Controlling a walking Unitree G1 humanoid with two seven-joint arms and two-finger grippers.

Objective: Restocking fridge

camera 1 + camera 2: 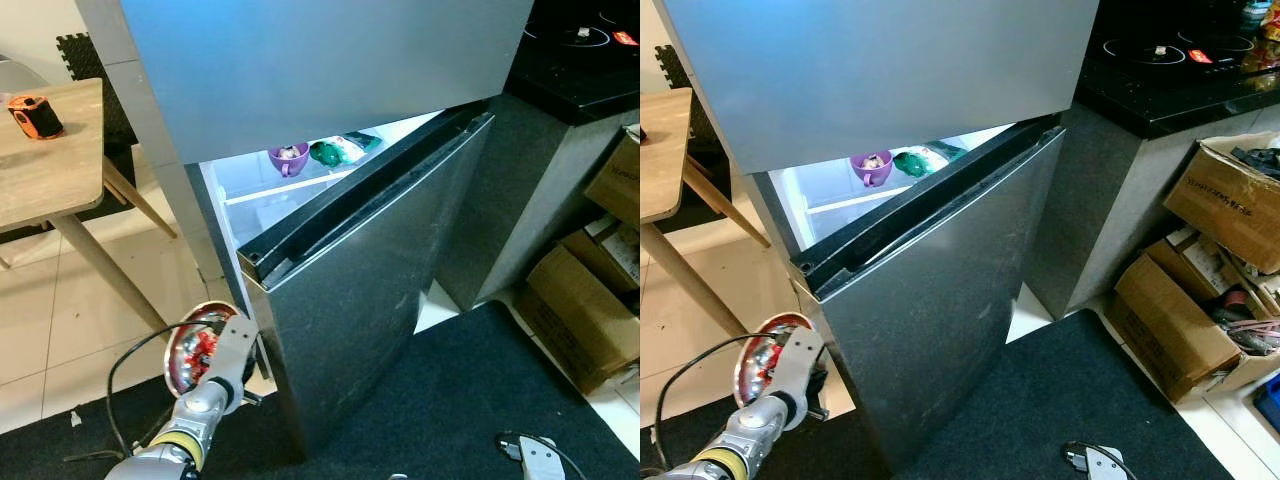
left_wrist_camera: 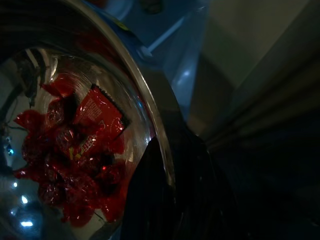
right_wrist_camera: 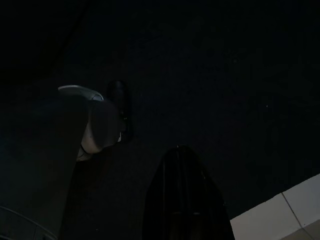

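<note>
The steel bowl (image 1: 192,352) of red-wrapped candies (image 2: 75,165) sits low at about seven o'clock in the left eye view, carried just beside the free edge of the fridge door (image 1: 370,290) and above the pale tiled floor (image 1: 60,330). It is outside the fridge, so the restocking of this item is judged to be only partway through: the bowl is in hand and brought up to the appliance, but placing it on a shelf is not yet done. The lower fridge door stands partly open, leaving a lit gap toward twelve o'clock where a white shelf (image 1: 285,185) already carries a purple cup (image 1: 288,157) and a green packet (image 1: 335,152) just beside it. The door looks too little open for the bowl to pass, so opening it wider probably comes first. The left tool (image 1: 205,360) has hold of the bowl at its rim; in the left wrist view one dark finger (image 2: 165,200) lies against the rim's outer edge with the candies heaped inside, and the fingers appear closed down onto the metal with little gap. The right tool (image 1: 1095,462) hangs idle at about five o'clock over the black mat (image 1: 480,380); whether its fingers are apart I cannot tell. A wooden table (image 1: 45,160) stands at ten o'clock, cardboard boxes (image 1: 1200,300) at three.
</note>
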